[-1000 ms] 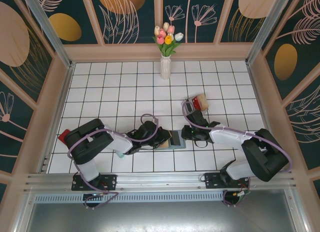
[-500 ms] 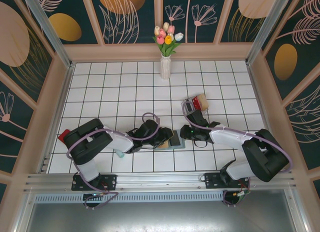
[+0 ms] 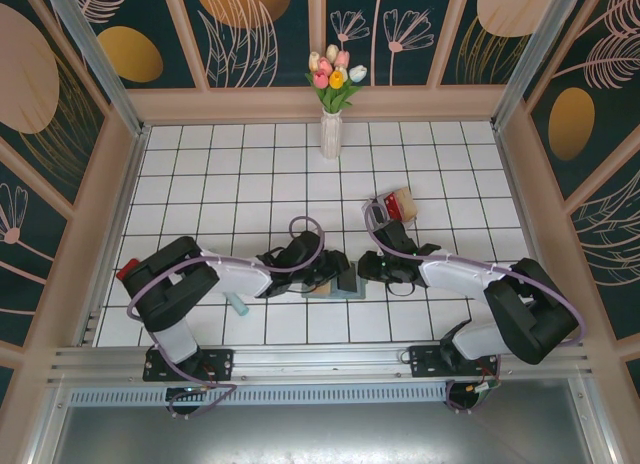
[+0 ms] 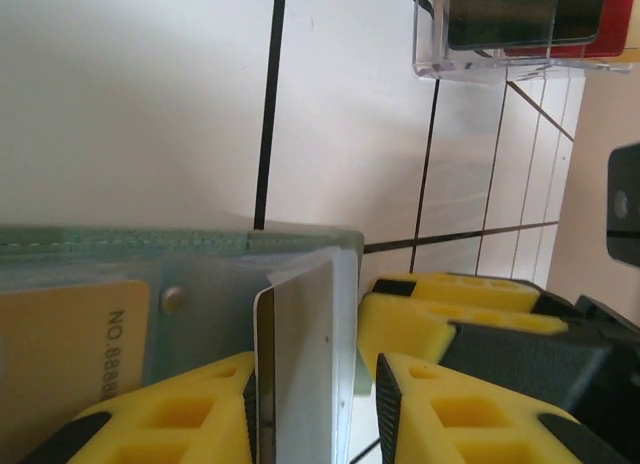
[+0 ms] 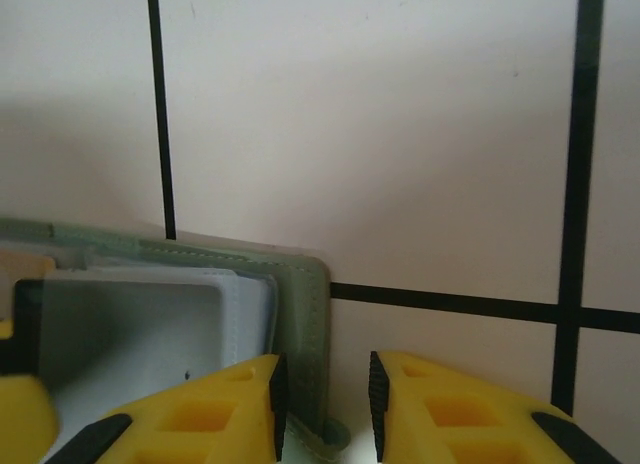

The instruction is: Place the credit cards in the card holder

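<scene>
The grey-green card holder (image 3: 340,288) lies open on the white tiles between both arms. In the left wrist view its pale inside (image 4: 200,274) holds a tan credit card (image 4: 60,354) in a slot. A pale grey credit card (image 4: 305,334) stands on edge at the holder, leaning on one finger of my left gripper (image 4: 318,384). That gripper is open, with a gap to the other pad. My right gripper (image 5: 322,384) is open and straddles the holder's green edge (image 5: 300,284), one finger over the holder and one over bare tile. A red credit card (image 3: 393,206) sits further back.
A clear plastic box (image 4: 520,29) holding the red card and a dark one stands behind the right gripper (image 3: 361,269). A teal stick (image 3: 238,305) lies by the left arm. A vase of tulips (image 3: 331,134) stands at the back wall.
My left gripper has opened off the pale grey card and stayed in place over the holder. The right gripper has barely moved.
</scene>
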